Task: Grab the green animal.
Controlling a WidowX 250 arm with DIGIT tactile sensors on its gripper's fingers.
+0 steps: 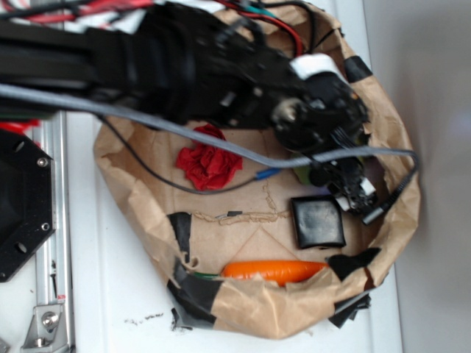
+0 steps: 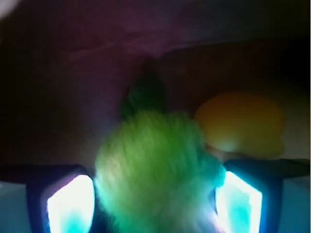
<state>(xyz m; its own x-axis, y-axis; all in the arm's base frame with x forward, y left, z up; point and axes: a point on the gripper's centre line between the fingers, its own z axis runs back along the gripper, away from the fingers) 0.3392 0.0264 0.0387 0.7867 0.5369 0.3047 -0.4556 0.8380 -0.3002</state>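
End effector [image 2: 154,194] open, pads [image 2: 70,206] flanking green animal [image 2: 155,165], contact unclear. Green animal low in paper-bag tray [image 1: 243,309], just above black square [image 1: 318,222]. Yellow duck [image 2: 243,124] beside animal. Carrot [image 1: 272,271] below square.

green animal [image 2: 155,170] blurred, bottom cut off

Fuzzy lime-green toy [image 2: 158,170] between the claw's [image 2: 154,204] glowing white-cyan fingers [image 2: 70,206]. Yellow-orange lump [image 2: 241,124] beyond, right. Below the claw: black square [image 1: 318,222], orange carrot [image 1: 274,271]. Left: red cloth [image 1: 208,165]. Brown paper bag [image 1: 250,309].
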